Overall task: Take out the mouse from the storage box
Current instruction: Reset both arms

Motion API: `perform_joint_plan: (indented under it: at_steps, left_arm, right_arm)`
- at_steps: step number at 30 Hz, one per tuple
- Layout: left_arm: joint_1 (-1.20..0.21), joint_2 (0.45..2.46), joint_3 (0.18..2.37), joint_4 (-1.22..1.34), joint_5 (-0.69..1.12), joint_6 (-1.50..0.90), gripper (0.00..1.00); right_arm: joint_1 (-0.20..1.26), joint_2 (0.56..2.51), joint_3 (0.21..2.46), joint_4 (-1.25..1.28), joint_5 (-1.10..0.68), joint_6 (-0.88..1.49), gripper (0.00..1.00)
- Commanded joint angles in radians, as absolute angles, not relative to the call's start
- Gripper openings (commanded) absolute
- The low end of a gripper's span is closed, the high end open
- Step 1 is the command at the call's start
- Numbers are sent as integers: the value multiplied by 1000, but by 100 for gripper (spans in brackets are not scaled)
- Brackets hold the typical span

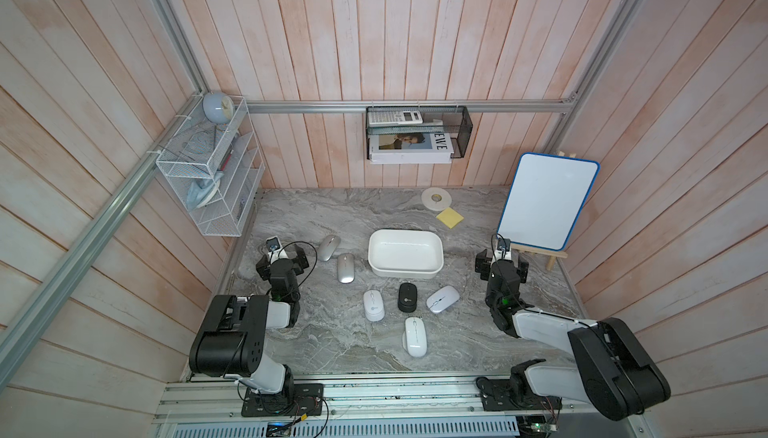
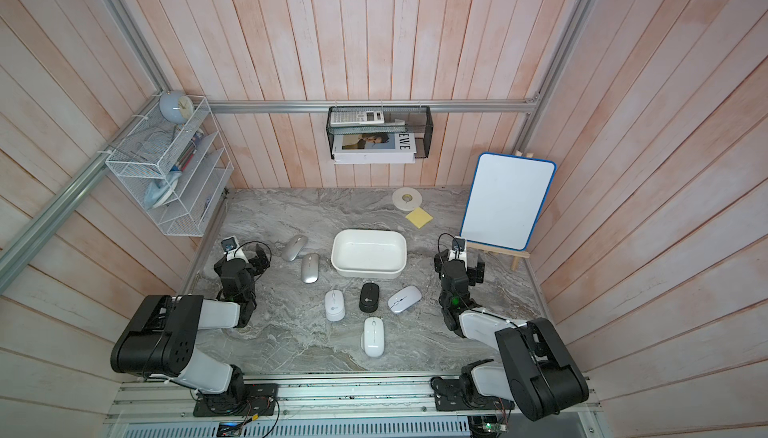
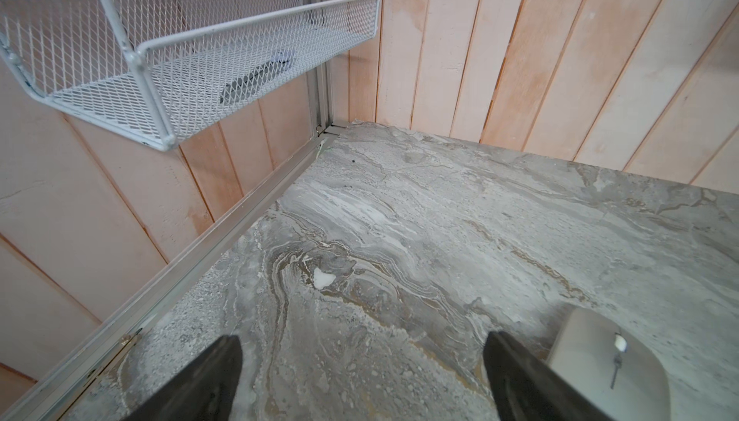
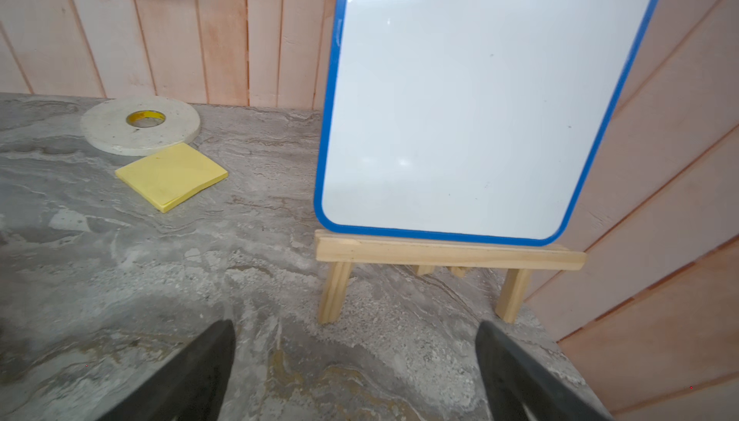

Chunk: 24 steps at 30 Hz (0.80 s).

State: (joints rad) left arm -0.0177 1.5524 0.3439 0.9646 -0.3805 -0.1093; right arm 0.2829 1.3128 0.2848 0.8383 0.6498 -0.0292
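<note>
Noted storage box (image 1: 405, 273) empty; counted six mice (image 1: 415, 336) out on table (image 1: 332, 344) nearby; recorded left gripper (image 3: 362, 339) and right gripper (image 4: 355, 324) spread wide, holding nothing. Judged removal finished.

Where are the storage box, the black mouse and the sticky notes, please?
storage box (image 1: 405, 251): in a top view, its bare floor.
black mouse (image 1: 407, 297): in a top view, middle of its back.
sticky notes (image 4: 172, 175): in the right wrist view, middle of the top sheet.

I see the white storage box (image 1: 405, 271) on my grey-veined marble table (image 1: 332, 344), a black mouse (image 1: 407, 297), yellow sticky notes (image 1: 450, 218), and a blue-rimmed whiteboard (image 1: 544, 201).
</note>
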Motion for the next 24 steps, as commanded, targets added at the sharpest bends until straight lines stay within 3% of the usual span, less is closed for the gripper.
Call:
perform_joint_plan:
  at_steps: [1,6,10,24]
  left_arm:
    - [-12,1559,355,965,-371,-120,100]
    - [-14,1559,356,965,-373,-118,100]
    - [-15,1560,356,965,-375,-118,100]
    - [-37,1563,364,958,-391,-93,100]
  right_arm:
    - [232,1347,261,962,599,-18,98]
    - [147,1500,261,1115,479,2,98]
    - [120,1565,336,1012,364,-3,98]
    - [106,1571,356,986,424,33,98]
